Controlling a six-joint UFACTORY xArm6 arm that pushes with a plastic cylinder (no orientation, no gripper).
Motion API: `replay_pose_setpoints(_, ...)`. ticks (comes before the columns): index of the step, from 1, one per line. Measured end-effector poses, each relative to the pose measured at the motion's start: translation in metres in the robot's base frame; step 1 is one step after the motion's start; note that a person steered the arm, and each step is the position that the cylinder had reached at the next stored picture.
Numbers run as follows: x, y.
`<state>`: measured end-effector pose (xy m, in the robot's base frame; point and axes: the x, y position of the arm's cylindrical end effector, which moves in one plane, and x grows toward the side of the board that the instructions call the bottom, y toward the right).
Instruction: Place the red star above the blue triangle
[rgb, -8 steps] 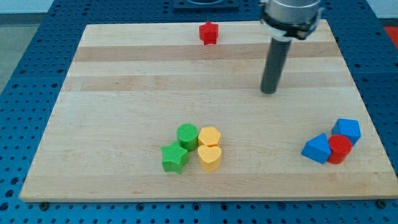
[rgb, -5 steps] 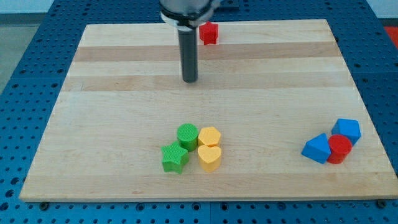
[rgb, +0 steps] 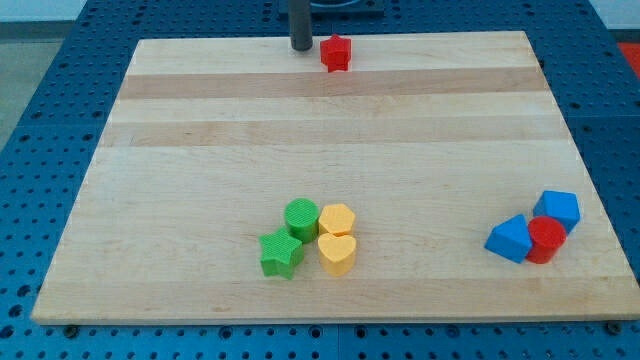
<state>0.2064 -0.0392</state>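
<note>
Standing at the table's (rgb: 200, 110) top edge, my tip (rgb: 300, 47) sat just left of the red star (rgb: 336, 53); no jaws exist on this rod. A steady rightward-and-down push should carry it toward the blue triangle (rgb: 509, 239), stopping just above it, clear of the red cylinder (rgb: 546, 240).

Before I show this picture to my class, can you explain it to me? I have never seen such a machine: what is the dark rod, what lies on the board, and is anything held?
One camera looks down on a pale wooden board. The dark rod is the end of a robot arm; it holds nothing, it only pushes. My tip rests at the view's top edge, just left of the small red star block. Near the bottom sit a green cylinder, green star, yellow hexagon and yellow heart. At the right cluster a blue triangle, red cylinder and another blue block.
</note>
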Motion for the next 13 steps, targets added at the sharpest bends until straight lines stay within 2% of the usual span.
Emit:
replay_pose_setpoints(2, 0.002, 0.031)
replay_pose_setpoints(5, 0.063, 0.05)
replay_pose_setpoints(8, 0.123, 0.102)
replay_pose_setpoints(11, 0.144, 0.162)
replay_pose_setpoints(13, 0.188, 0.163)
